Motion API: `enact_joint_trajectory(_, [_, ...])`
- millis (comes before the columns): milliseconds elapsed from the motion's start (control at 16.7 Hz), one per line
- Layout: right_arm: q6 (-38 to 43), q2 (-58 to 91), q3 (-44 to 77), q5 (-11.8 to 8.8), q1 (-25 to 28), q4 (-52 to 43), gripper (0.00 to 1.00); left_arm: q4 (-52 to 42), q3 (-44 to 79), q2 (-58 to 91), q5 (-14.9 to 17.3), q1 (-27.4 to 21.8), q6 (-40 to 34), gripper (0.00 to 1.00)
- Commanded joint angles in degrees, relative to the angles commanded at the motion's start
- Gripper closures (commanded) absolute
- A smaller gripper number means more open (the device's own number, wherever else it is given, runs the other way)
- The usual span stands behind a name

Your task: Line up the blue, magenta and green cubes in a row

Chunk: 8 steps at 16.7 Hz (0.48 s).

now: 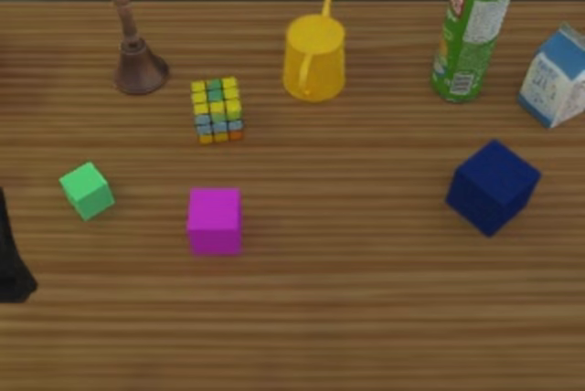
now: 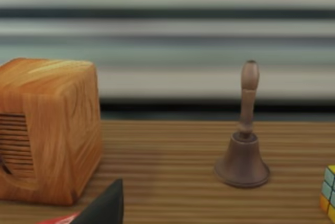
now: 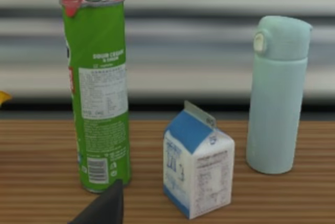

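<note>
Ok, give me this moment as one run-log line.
stage: not started | small light green cube far left | bright magenta cube beside it, apart | large navy cube right | left arm parked at left edge

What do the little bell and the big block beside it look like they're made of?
The brown hand bell looks like dull bronze or brass with a turned wooden handle: matte, no bright glints. The rounded orange-brown slotted block looks like varnished wood, with flowing grain and a soft sheen on top. As rendered surfaces, both are guesses.

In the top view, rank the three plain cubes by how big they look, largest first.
1. blue cube
2. magenta cube
3. green cube
All three sit on the table, so nearness to the camera should hardly skew this.
</note>
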Motion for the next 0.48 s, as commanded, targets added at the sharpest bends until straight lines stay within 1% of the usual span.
enact_joint_trajectory(240, [0.0, 0.0, 0.0, 0.0, 0.0, 0.0, 0.00, -1.1, 1.7, 1.7, 0.1, -0.2, 0.9, 0.00])
enact_joint_trajectory(480, [0.0, 0.0, 0.0, 0.0, 0.0, 0.0, 0.00, -7.5, 11.9, 12.6, 0.2, -0.7, 5.7, 0.00])
